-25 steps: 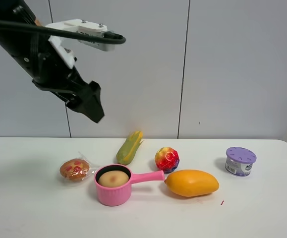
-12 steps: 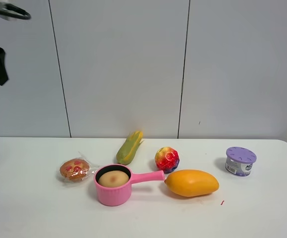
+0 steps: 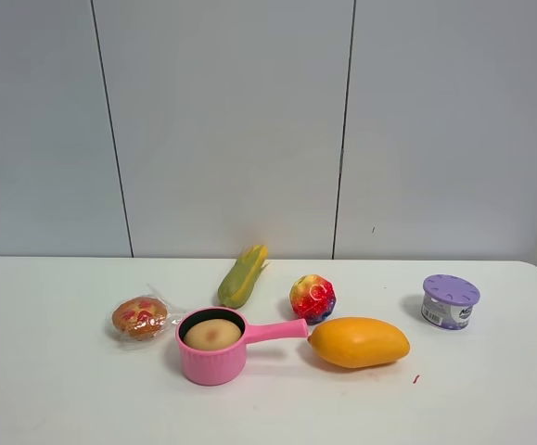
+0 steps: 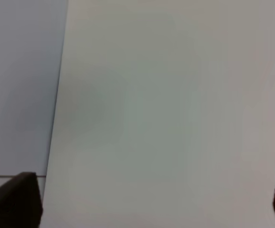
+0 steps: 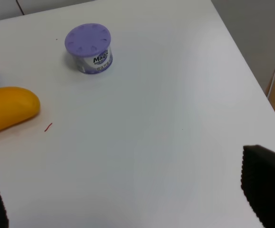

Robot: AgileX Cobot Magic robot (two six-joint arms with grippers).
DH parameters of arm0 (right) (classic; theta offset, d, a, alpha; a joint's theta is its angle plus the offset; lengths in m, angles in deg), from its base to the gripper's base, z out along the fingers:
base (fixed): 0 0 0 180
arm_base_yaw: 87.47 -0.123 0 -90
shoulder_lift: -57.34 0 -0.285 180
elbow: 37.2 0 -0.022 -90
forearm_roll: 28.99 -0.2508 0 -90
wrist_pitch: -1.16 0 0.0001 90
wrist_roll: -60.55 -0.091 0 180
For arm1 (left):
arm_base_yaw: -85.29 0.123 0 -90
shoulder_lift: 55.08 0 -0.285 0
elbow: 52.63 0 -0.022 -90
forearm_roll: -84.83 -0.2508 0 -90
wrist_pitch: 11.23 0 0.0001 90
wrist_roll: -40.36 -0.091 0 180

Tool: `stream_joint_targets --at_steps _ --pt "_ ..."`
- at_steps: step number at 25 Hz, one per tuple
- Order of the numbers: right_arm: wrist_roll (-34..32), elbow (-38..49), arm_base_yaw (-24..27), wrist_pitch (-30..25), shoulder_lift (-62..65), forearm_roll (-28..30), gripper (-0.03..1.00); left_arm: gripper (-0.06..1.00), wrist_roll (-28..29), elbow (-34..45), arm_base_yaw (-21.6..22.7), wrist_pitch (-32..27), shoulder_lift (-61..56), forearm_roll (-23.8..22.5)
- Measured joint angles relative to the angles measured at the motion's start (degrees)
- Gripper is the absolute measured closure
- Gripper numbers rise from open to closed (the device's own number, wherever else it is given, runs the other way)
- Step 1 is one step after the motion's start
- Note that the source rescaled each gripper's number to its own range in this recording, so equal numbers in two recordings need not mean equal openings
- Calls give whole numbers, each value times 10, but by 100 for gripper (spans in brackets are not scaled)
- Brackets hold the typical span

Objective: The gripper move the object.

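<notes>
The tan potato [image 3: 212, 334] with a reddish blotch lies inside the pink saucepan [image 3: 210, 363] at the table's middle left. No arm shows in the exterior high view. My left gripper [image 4: 149, 199] is open and empty; its wrist view shows only a blank pale surface between the two dark fingertips [image 4: 14, 199]. My right gripper [image 5: 130, 197] is open and empty over the bare right end of the table, with the fingertips [image 5: 265, 183] far apart. The potato shows in neither wrist view.
An orange mango [image 3: 358, 341] lies by the pan's handle and also shows in the right wrist view [image 5: 6, 108]. A red-yellow ball [image 3: 312, 298], a corn cob [image 3: 243, 274], a wrapped pastry [image 3: 139, 317] and a purple-lidded can [image 3: 450, 301] [image 5: 88, 49] stand around. The table's right edge [image 5: 251, 71] is near.
The left arm rose up and to the left and has left the exterior high view. The potato, the pan and the other things have not moved.
</notes>
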Motion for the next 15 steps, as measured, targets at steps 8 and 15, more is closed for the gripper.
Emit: stream_joint_targets --at_steps 8,15 --pt "0 0 0 0 0 0 -3 -5 34 28 1 -11 -174 24" --pt "0 0 0 0 0 0 -3 -5 57 191 2 -12 -326 55"
